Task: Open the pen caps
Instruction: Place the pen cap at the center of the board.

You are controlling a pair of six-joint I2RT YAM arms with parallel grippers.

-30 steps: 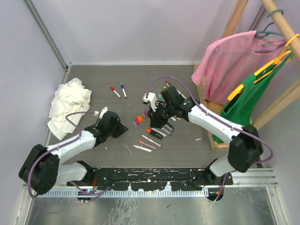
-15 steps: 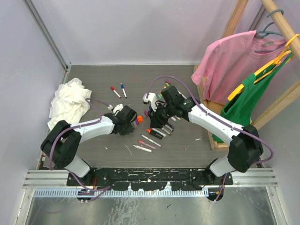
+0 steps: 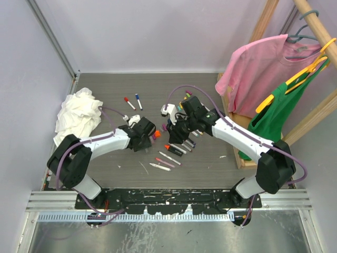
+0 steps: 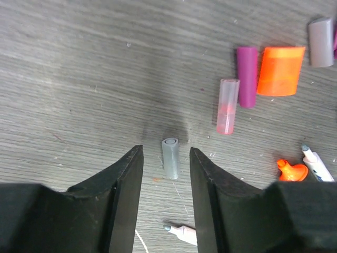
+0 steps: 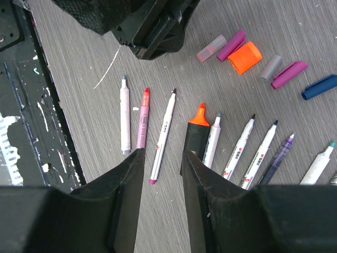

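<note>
A crumpled white rag [image 3: 78,118] lies well left of the blocky orange cap [image 4: 280,70]. Nearer that cap's left, the left gripper [image 4: 166,154] hangs with its matte black jaws narrowly parted around a stubby grey cap [image 4: 170,158], apparently not touching it, though shadow blurs the gaps. A translucent pink cap [image 4: 227,105] and a magenta cap [image 4: 246,76] lie just left of the orange cap. To its right, the right gripper [image 5: 161,154] is slightly parted and holds nothing, above bare pens [image 5: 164,134] whose lower ends its fingers hide, on the grained table [image 4: 79,63].
</note>
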